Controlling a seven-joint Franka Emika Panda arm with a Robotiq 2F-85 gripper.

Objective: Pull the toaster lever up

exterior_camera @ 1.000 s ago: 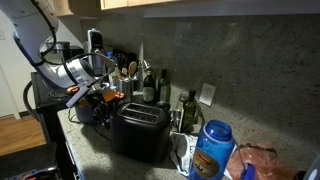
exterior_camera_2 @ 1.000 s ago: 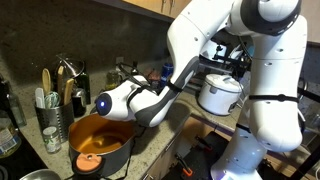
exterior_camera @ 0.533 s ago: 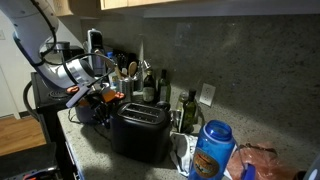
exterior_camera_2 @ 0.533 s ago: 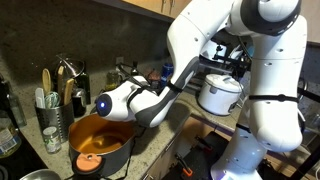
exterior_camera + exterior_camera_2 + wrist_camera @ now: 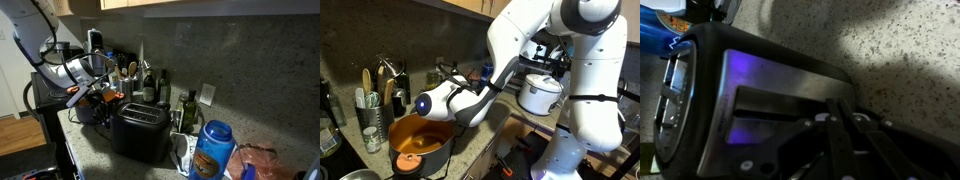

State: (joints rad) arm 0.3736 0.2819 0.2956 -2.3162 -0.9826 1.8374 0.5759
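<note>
Dim kitchen corner, little light overall. A grey speckled stone backsplash [image 5: 245,55] runs behind the counter in both exterior views. Pale wooden wall cabinets [image 5: 190,5] hang above it, their undersides in shadow. A white electrical outlet plate [image 5: 207,95] is set into the stone. The speckled granite countertop [image 5: 905,45] is light grey with dark flecks; the wrist view shows a bright patch on it beside a broad shadow. Past the counter's end are a brown wooden floor [image 5: 20,135] and a plain white wall [image 5: 8,75].
</note>
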